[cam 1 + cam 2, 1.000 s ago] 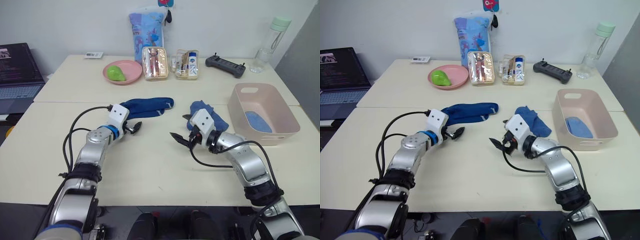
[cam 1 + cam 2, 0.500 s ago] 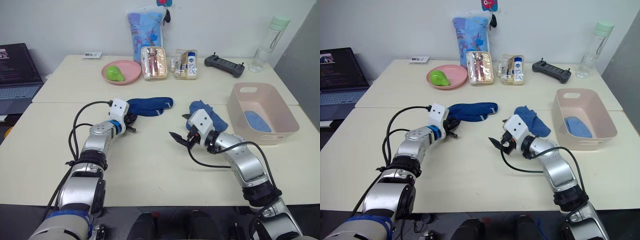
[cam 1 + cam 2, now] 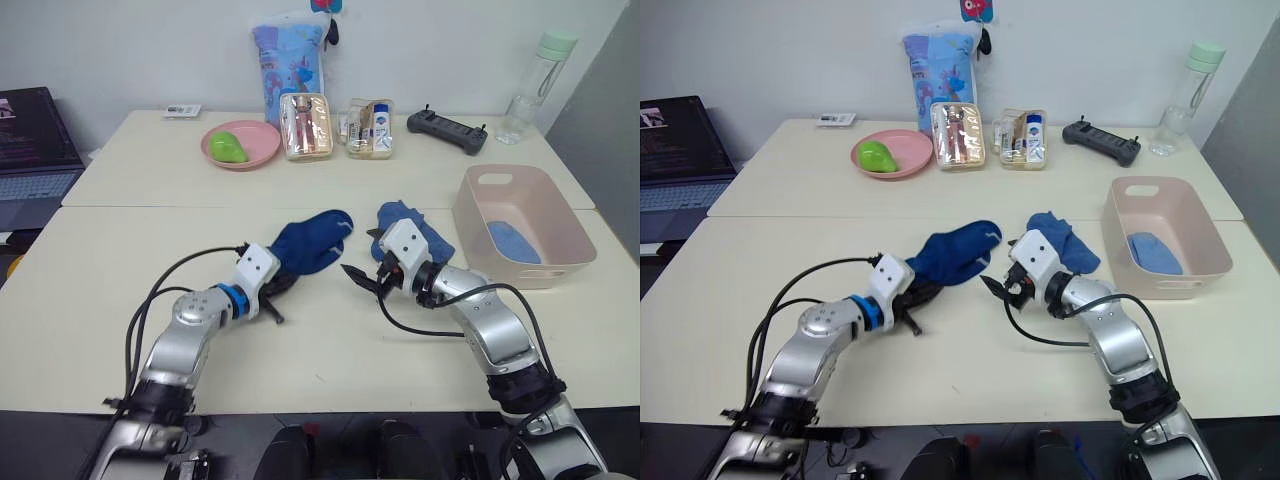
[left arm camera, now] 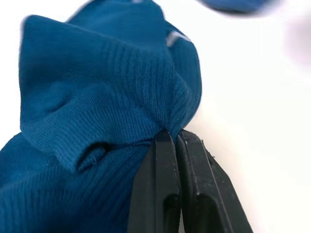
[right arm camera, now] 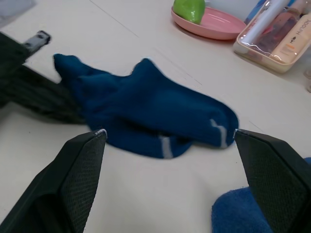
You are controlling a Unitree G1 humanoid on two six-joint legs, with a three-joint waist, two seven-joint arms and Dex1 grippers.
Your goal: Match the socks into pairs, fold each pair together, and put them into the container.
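Claw work: our left claw pinched the dark blue sock pair; our right claw hung spread beside it.

We judged the step was laying out this bunched pair for folding, so we should drag it low and flat along the worktop, letting the right claw take the striped toe end. A medium-blue sock lay behind the right arm; the pink tub already held a light one.

Legible text: one item. A bottle inside the clear zip pouch, at the upper right of the right wrist view, carries lettering that reads approximately "MOUFN". No other labels, numbers or signs can be read.
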